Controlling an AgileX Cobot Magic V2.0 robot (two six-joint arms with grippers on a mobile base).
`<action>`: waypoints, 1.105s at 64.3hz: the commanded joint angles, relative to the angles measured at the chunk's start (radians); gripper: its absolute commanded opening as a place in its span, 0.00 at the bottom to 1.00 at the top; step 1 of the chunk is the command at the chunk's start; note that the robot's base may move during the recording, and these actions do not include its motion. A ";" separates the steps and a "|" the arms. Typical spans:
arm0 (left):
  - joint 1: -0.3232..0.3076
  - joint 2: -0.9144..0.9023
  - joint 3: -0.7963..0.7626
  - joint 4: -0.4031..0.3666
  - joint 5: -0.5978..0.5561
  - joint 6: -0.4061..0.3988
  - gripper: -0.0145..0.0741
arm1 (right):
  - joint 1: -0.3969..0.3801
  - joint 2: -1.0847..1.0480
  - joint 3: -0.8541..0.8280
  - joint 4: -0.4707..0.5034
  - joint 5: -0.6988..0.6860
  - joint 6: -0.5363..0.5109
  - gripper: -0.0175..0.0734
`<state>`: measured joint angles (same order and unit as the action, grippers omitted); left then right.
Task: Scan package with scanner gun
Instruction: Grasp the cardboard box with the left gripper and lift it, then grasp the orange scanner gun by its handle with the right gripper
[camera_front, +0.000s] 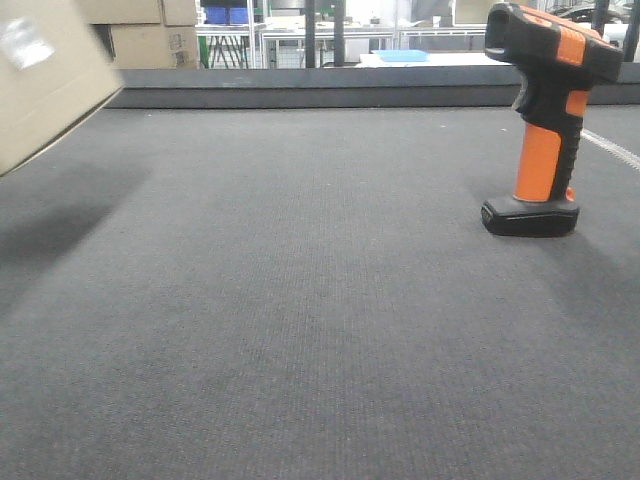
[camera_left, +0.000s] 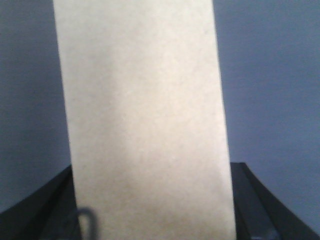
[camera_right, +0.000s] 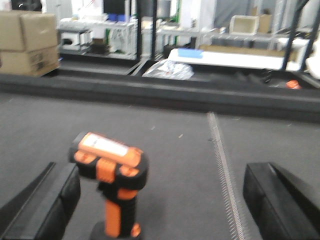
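The package (camera_front: 40, 80), a plain brown cardboard box, hangs tilted above the grey mat at the far left, a pale patch (camera_front: 25, 45) on its face. In the left wrist view the package (camera_left: 145, 125) fills the space between the black fingers (camera_left: 255, 200) of my left gripper (camera_left: 152, 210), which is shut on it. The scanner gun (camera_front: 545, 130) stands upright on its black base at the right, orange handle below a black head. My right gripper (camera_right: 162, 205) is open but still short of the scanner gun (camera_right: 112, 175), which sits ahead, toward the left finger's side, untouched.
A raised black rim (camera_front: 320, 85) bounds the far side of the mat. Stacked cartons (camera_right: 27, 42) and metal shelving stand beyond it. A pale seam strip (camera_right: 222, 165) runs across the mat right of the scanner.
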<state>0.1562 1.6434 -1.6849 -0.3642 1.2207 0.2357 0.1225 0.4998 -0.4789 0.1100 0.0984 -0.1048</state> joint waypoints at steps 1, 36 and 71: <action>0.001 -0.051 0.056 -0.151 0.000 -0.001 0.04 | 0.031 -0.007 -0.007 0.013 0.045 -0.003 0.82; 0.001 -0.172 0.385 -0.400 0.000 0.027 0.04 | 0.129 0.250 0.164 0.133 -0.307 -0.003 0.82; 0.001 -0.172 0.385 -0.423 -0.011 0.027 0.04 | 0.282 0.834 0.132 0.213 -0.929 0.105 0.82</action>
<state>0.1562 1.4876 -1.2976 -0.7476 1.2136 0.2587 0.3963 1.2741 -0.3274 0.2625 -0.7560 0.0000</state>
